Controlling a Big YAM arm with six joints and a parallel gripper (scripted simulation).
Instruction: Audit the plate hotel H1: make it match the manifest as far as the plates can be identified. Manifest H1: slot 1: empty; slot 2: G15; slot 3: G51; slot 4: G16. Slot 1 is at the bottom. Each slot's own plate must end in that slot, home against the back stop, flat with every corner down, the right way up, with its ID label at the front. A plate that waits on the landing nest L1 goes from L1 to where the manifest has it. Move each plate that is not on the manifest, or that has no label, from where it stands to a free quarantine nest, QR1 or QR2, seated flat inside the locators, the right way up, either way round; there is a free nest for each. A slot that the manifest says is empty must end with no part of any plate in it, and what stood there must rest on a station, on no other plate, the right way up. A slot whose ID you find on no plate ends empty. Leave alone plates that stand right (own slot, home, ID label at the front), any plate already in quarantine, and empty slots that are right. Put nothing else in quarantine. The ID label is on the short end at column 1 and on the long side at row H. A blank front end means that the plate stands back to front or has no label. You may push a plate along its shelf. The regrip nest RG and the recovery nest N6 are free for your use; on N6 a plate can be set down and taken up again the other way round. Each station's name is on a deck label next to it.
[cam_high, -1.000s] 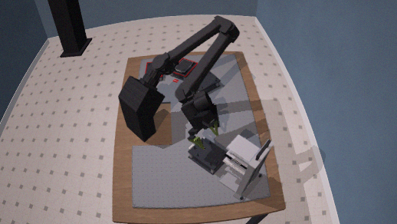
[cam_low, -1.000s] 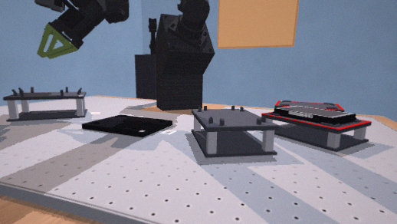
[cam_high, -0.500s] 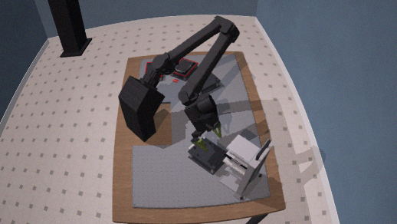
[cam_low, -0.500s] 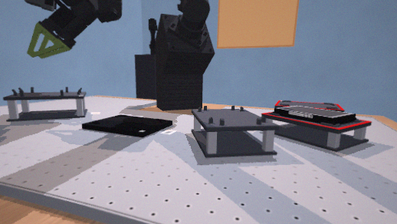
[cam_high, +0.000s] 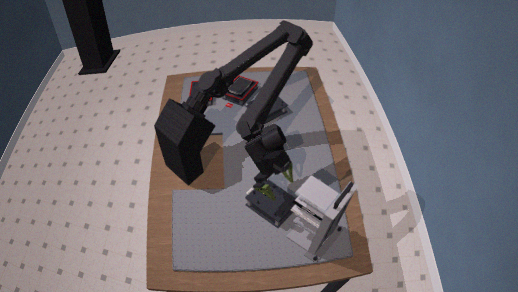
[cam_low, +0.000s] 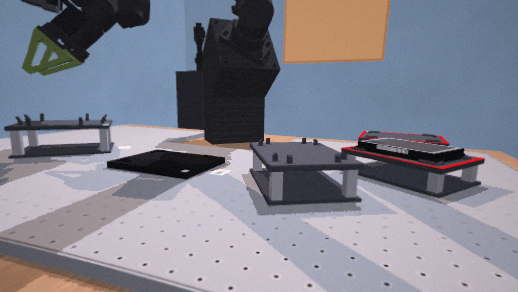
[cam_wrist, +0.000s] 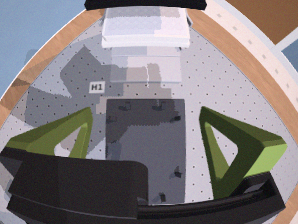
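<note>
My gripper (cam_high: 277, 182) (cam_low: 36, 71) (cam_wrist: 145, 112) is open and empty, with its fingers wide apart above the dark nest (cam_high: 271, 206) (cam_low: 62, 124) (cam_wrist: 150, 145) that stands in front of the hotel. That nest bears no plate. The white hotel H1 (cam_high: 317, 192) (cam_wrist: 145, 30) stands just beyond the fingertips. Its openings show light layers and dark gaps, but no ID can be read, and I cannot tell which slots hold plates. A dark plate (cam_high: 242, 86) (cam_low: 425, 146) with a pale label strip lies on a red-rimmed nest (cam_low: 470, 162).
A second red-rimmed nest (cam_low: 367, 133) stands behind, partly hidden. An empty dark nest (cam_low: 310, 155) (cam_high: 277, 109) stands in the middle of the deck. A low black block (cam_low: 165, 163) lies between the dark nests. The H1 deck label (cam_wrist: 97, 87) is beside the hotel.
</note>
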